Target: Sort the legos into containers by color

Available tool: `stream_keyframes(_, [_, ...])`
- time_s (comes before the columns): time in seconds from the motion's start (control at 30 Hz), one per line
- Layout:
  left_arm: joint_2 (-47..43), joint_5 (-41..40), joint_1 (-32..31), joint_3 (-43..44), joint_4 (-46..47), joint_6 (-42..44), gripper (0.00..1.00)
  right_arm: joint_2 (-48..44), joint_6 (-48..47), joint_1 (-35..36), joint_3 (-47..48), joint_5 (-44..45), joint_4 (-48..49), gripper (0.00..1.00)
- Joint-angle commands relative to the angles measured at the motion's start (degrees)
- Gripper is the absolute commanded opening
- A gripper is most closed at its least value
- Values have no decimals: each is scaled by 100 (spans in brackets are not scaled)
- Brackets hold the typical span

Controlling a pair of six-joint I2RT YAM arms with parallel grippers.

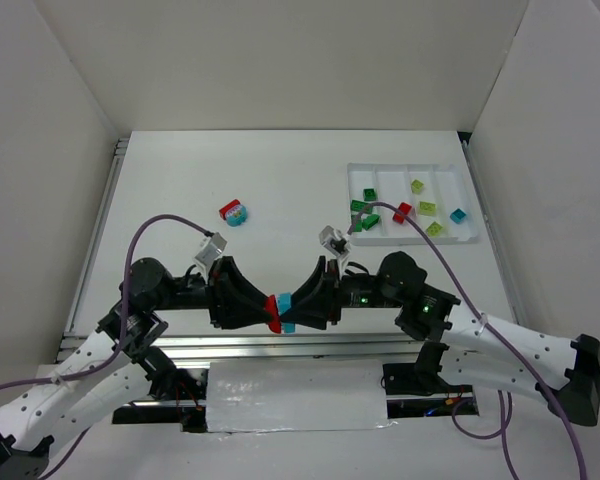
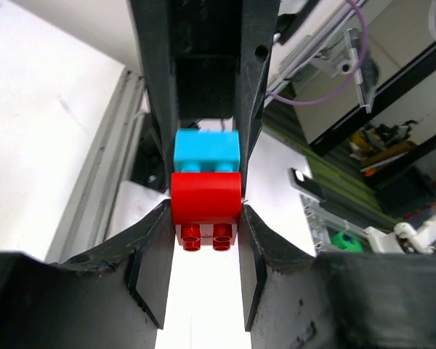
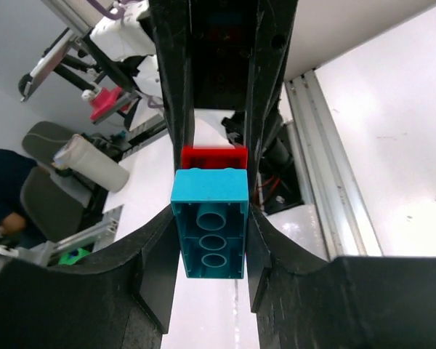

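The white table (image 1: 280,170) is boxed in by plain walls at 9, 12 and 3 o'clock, and a metal rail (image 1: 280,345) runs along its near edge at 6 o'clock. Most of the surface is bare from the centre out to 12 and 9 o'clock. The white tray (image 1: 410,166) sits at 2 o'clock, close to the right-hand wall, its four compartments running away from the arms. It holds dark green bricks (image 1: 368,193) in the left compartment, a red one (image 1: 403,211) next to them, yellow-green ones (image 1: 427,208) further right and a teal one (image 1: 459,215) in the right compartment. A loose red-and-teal pair (image 1: 234,212) lies on the open table at about 10 o'clock.

Both arms are folded inward, elbows out toward 9 and 3 o'clock, forearms level. Their wrists point at each other just above the near edge at 6 o'clock. The left gripper (image 2: 203,212) is clamped on the red brick (image 2: 206,196). The right gripper (image 3: 211,218) has its fingers pressed on both sides of the teal brick (image 3: 208,211). The two bricks are slightly apart and held off the table between the facing fingertips. A cable from the right arm arches over the tray's left compartments.
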Motion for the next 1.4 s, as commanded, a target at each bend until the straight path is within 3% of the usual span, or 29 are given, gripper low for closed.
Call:
stream_keyframes(0.0, [-143, -242, 1, 356, -333, 427, 0, -607, -364, -473, -314, -177, 88, 0])
stream_keyframes(0.07, [-213, -452, 9, 487, -702, 611, 0, -730, -320, -1281, -473, -677, -69, 0])
stream_keyframes(0.2, [-302, -927, 27, 813, -1493, 954, 0, -740, -424, -2555, -483, -418, -780, 0])
stream_keyframes(0.27, [-302, -1689, 27, 1128, -2449, 1236, 0, -320, -513, -3215, 8, 344, -1807, 0])
stream_keyframes(0.3, [-276, -2014, 27, 1252, -2809, 1332, 0, -109, -383, -3417, 271, 1775, -2237, 0])
stream_keyframes(0.4, [-83, -3386, 27, 1648, -4120, 1596, 0, 1339, 233, -4602, 1779, 4093, -3758, 0])
stream_keyframes(0.47, [-21, -3773, 27, 1640, -4481, 1711, 0, 2684, 549, -5531, 2459, 4452, -4437, 0])
stream_keyframes(0.57, [-222, -3750, 1, 1412, -4378, 1614, 0, 3871, 690, -6088, 3479, 4900, -4456, 0])
stream_keyframes(0.67, [-459, -3766, -26, 1402, -4386, 1659, 0, 4970, 849, -6441, 5041, 5243, -4868, 0])
stream_keyframes(0.77, [-627, -3723, -87, 1288, -4298, 1623, 0, 5859, 911, -6609, 5948, 5559, -5264, 0])
stream_keyframes(0.93, [-373, -3503, -166, 1270, -4236, 1693, 0, 6686, 595, -6820, 6540, 6087, -5239, 0])
stream_keyframes(1.37, [-319, -3292, -219, 1253, -4166, 1729, 2, 7820, -319, -7084, 7366, 5938, -5141, 3])
